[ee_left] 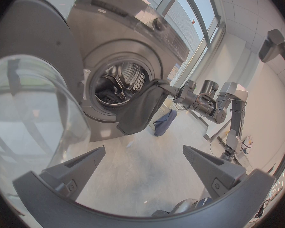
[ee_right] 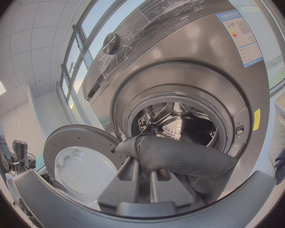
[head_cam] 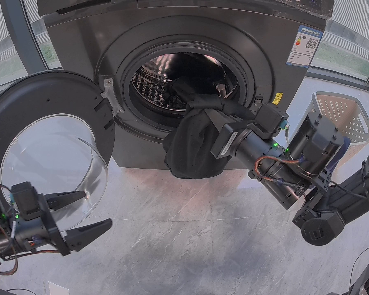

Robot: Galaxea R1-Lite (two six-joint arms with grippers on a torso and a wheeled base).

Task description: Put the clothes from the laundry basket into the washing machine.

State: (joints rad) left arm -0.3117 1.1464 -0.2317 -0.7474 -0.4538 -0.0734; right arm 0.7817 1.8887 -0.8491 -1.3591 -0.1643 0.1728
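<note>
1. Far left, low over the floor: left gripper (head_cam: 97,208), fingers spread wide, holding nothing. Moving beside the door, probably to help with the garment. Arm low, wrist aimed toward the washer.
2. Next along: door (head_cam: 49,99), swung fully open to the left, leaving the mouth free.
3. Centre: washer (head_cam: 184,29), with the drum (head_cam: 156,85) exposed. Something dark inside, too dim to name.
4. At the mouth: black garment (head_cam: 192,144), held up in front of it, all still outside the drum, bulk hanging down the front, short of the floor. Hangs that way because pinched at one end only.
5. Just right of it: right gripper (ee_right: 145,174), fingers close together, clamped on the garment's upper fold. Arm stretched in from the right, forearm angled up and leftward, wrist about level with the lower rim. Judged a pose for feeding cloth inward.
6. Far right: basket (head_cam: 356,115), standing on the floor next to the washer, within the right arm's reach. Blue garment (head_cam: 343,146) at its near side; hung over the edge or leaning against it, cannot tell.
7. Judged stage: mid-load, with the hanging bulk not yet inside.
</note>
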